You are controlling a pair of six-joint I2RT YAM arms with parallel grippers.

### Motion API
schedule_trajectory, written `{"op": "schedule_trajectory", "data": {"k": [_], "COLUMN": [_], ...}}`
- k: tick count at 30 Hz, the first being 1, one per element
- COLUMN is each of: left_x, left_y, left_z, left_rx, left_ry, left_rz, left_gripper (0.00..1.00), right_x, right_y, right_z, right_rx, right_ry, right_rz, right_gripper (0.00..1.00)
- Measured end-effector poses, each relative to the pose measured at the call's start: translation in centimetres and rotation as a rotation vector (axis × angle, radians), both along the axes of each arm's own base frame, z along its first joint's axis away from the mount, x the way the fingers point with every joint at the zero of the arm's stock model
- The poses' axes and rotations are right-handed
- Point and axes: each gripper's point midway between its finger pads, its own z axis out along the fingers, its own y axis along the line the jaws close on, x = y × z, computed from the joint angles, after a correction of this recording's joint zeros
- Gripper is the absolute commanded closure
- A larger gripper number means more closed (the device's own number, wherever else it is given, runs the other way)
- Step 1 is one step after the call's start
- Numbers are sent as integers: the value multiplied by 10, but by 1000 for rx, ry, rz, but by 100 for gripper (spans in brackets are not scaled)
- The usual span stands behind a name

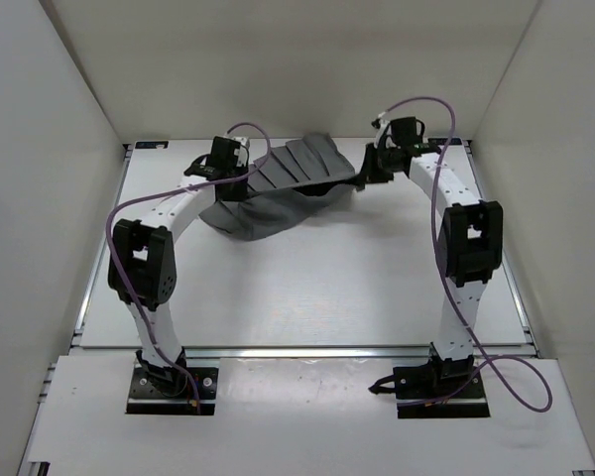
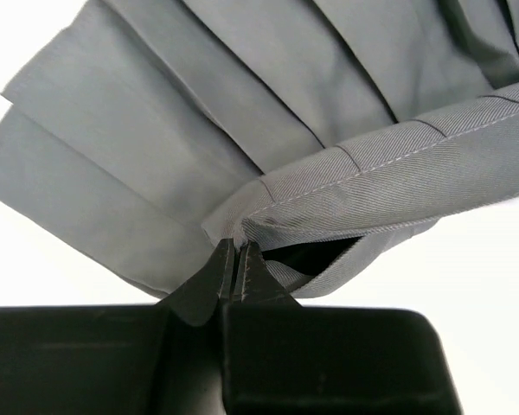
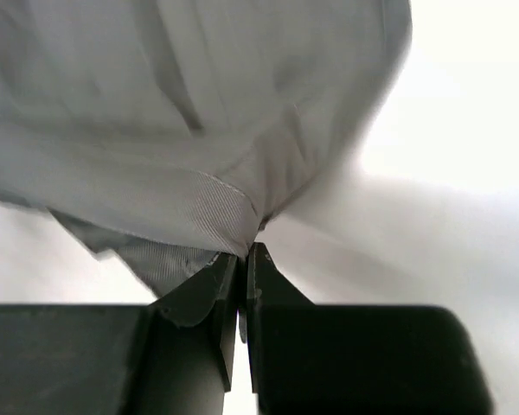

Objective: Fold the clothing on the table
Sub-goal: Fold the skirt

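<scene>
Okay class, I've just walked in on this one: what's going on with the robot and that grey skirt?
A robot is holding the grey pleated skirt over the far part of the white table. Its left hand is shut on one end of the waistband, and its right hand is pinching the opposite edge. The cloth is lifted and stretched between them, its lower part sagging onto the table. No fold is finished yet.
</scene>
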Motion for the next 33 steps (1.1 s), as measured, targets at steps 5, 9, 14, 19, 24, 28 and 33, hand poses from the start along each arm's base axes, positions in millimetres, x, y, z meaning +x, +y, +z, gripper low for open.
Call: {"op": "schedule_trajectory", "data": {"k": [5,9,14,19,24,28,33], "left_x": [-49,-127,-218,-218,-165,-124,-85], "left_y": [-16,-37,-55,-25,-9,-16,-30], "left_z": [-4,-1,37,79,48,10,-15], "left_rx": [28,50,-35,-156,-110,-110,-84], "left_ry": [34,84,72,-33,40,113,137], "left_rz": [-71,-175,-286,-184,-97,-87,-111], "left_gripper": [100,100,100,100,98,96,53], "right_x": [-94,-187,-245,-250,-225,-202,-169], "right_y": [-24,-35,-27,-23,-25,-35,-47], "right_z": [-42,-38,23,42,-5,-40,-48], "right_rx": [-48,-67,-21,30,-10,-18,-34], "right_ry": [150,184,46,-3,121,214,210], "right_rz": [-31,-47,-50,-65,-73,-98,-125], "right_gripper": [100,100,100,100,100,100,100]}}
